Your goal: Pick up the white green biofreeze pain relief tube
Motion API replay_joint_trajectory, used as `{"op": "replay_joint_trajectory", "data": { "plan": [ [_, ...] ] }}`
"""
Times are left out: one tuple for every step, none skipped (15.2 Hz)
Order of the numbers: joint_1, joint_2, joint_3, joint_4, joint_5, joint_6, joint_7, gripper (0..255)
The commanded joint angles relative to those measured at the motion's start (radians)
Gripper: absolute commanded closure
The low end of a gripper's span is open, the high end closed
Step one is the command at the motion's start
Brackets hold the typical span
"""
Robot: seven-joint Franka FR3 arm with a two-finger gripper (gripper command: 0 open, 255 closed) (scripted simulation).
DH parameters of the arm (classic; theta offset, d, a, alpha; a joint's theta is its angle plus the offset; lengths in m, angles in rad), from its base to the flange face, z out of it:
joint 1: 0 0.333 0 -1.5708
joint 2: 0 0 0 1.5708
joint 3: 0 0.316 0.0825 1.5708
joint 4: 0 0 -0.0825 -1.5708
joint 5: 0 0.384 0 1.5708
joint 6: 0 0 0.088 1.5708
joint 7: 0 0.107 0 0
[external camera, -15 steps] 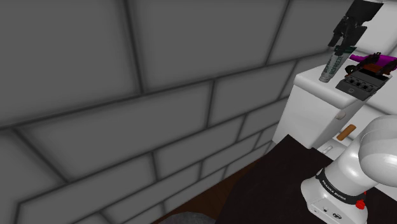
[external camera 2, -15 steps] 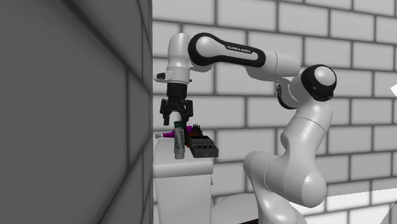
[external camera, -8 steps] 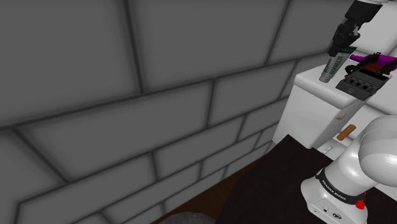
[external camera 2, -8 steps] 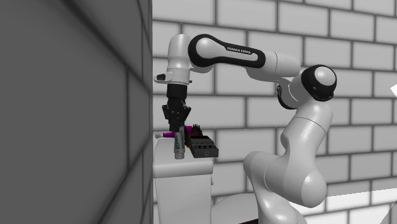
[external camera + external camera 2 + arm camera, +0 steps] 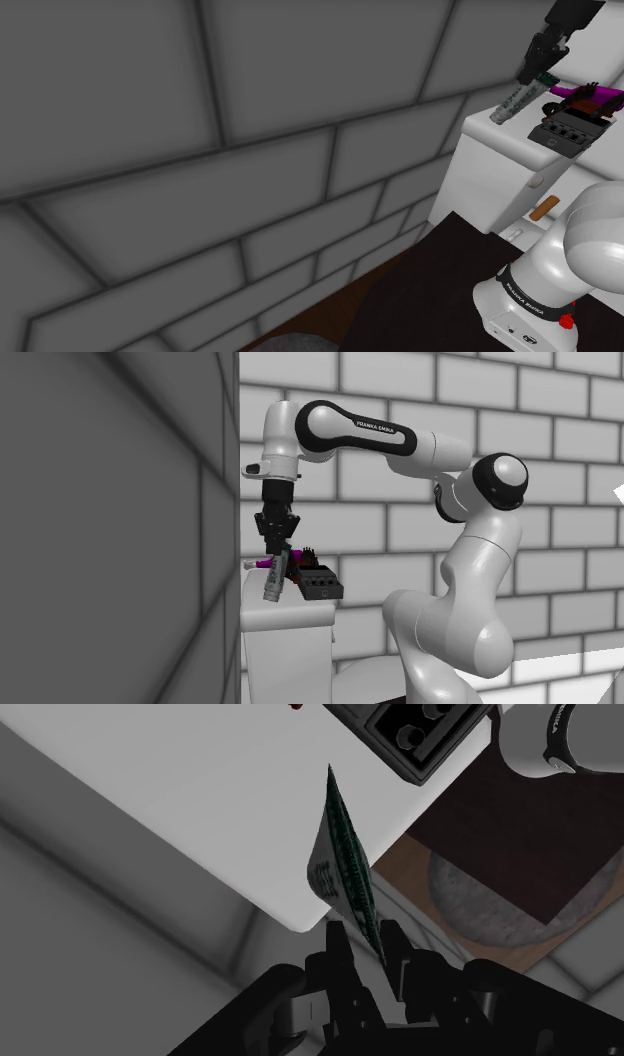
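One tube (image 5: 335, 864), tilted, clasped in one end effector (image 5: 363, 934).

The tube (image 5: 340, 864) is white with dark green print and a green edge. The gripper (image 5: 363, 942) is all black, and the arm (image 5: 400, 447) is white with dark joints. The table (image 5: 495, 170) is plain white; on it are a black box (image 5: 565, 130) and a purple thing (image 5: 562, 92). The wall (image 5: 200, 150) is grey brick with darker seams.

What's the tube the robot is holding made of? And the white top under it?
Tube: probably soft plastic, matte white with green print; it tapers to a thin edge like a squeeze tube. White surface: smooth, plain, matte; its material cannot be told.
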Motion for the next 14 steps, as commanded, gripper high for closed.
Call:
{"op": "replay_joint_trajectory", "data": {
  "plan": [
    [0.003,0.009,0.004,0.032,0.005,-0.023,-0.004,255],
    [0.005,0.015,0.006,0.049,0.008,-0.034,-0.006,255],
    [0.006,0.021,0.007,0.066,0.010,-0.046,-0.007,255],
    [0.008,0.027,0.009,0.083,0.013,-0.057,-0.009,255],
    [0.010,0.033,0.011,0.101,0.016,-0.069,-0.011,255],
    [0.012,0.039,0.013,0.119,0.018,-0.080,-0.013,255],
    [0.014,0.046,0.014,0.137,0.021,-0.092,-0.014,255],
    [0.016,0.052,0.016,0.155,0.023,-0.103,-0.016,255],
    [0.017,0.059,0.017,0.173,0.026,-0.115,-0.018,255],
    [0.019,0.066,0.018,0.192,0.028,-0.127,-0.020,255],
    [0.021,0.074,0.019,0.211,0.031,-0.138,-0.022,255],
    [0.023,0.081,0.020,0.230,0.033,-0.150,-0.025,255],
    [0.023,0.082,0.020,0.233,0.034,-0.152,-0.025,255],
    [0.023,0.082,0.020,0.233,0.034,-0.152,-0.025,255]
  ]
}}
